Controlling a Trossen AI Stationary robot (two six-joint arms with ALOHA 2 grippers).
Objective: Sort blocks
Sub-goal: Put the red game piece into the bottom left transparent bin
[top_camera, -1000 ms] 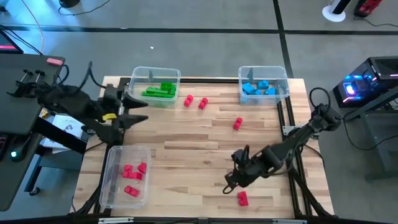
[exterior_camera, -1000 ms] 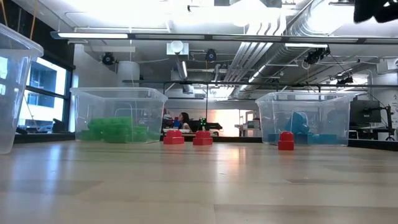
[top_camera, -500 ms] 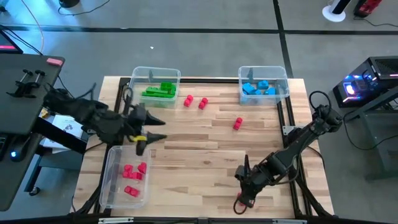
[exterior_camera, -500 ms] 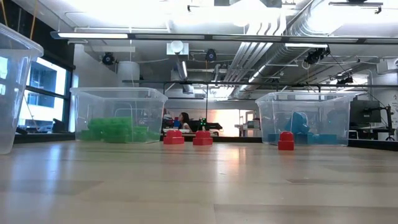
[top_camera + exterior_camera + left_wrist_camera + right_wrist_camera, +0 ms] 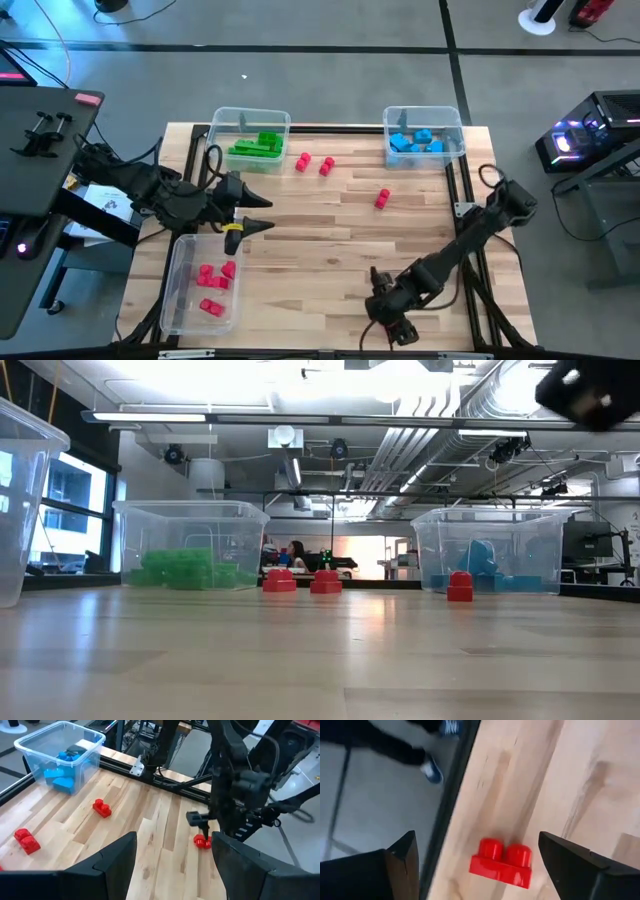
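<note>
A red block lies on the wooden table close to its near edge, between the spread fingers of the right gripper, which hangs right over it with jaws released and nothing held. From above the block is hidden under that gripper, so whether a finger touches it is hard to tell. Three more red blocks sit loose farther back: a pair between the two far bins and a single one toward the blue side. The green bin holds green blocks, the blue bin holds blue blocks, and the near left bin holds red blocks. The left gripper hovers with open, empty fingers just beyond that red bin.
</note>
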